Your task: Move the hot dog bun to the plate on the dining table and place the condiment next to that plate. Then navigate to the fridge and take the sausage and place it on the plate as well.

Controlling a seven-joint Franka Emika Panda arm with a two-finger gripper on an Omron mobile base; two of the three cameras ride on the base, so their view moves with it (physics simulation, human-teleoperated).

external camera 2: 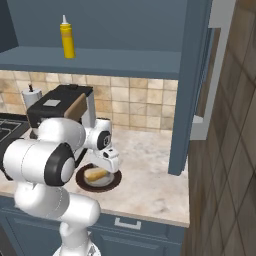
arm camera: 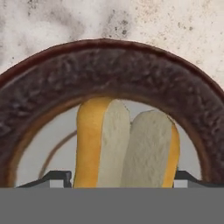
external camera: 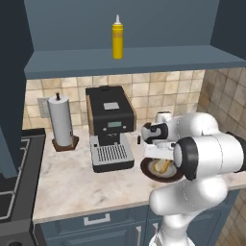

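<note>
The hot dog bun (arm camera: 127, 144), pale yellow-tan and split, lies on a small dark brown plate (arm camera: 109, 65) on the stone counter. My gripper (arm camera: 122, 179) is lowered over it, open, with one dark fingertip (arm camera: 59, 178) close on each side of the bun. From the base, the bun (external camera: 162, 166) (external camera 2: 95, 175) shows under my hand (external camera 2: 105, 160). The condiment (external camera: 117, 38) (external camera 2: 67, 39), a yellow squeeze bottle, stands upright on the blue shelf above. The dining table, the fridge and the sausage are out of view.
A black coffee machine (external camera: 110, 125) (external camera 2: 55, 107) stands against the tiled wall left of the brown plate (external camera: 145, 168). Further left is a paper towel roll (external camera: 61, 122), then a stove (external camera: 14, 182). A tiled wall bounds the counter on the right.
</note>
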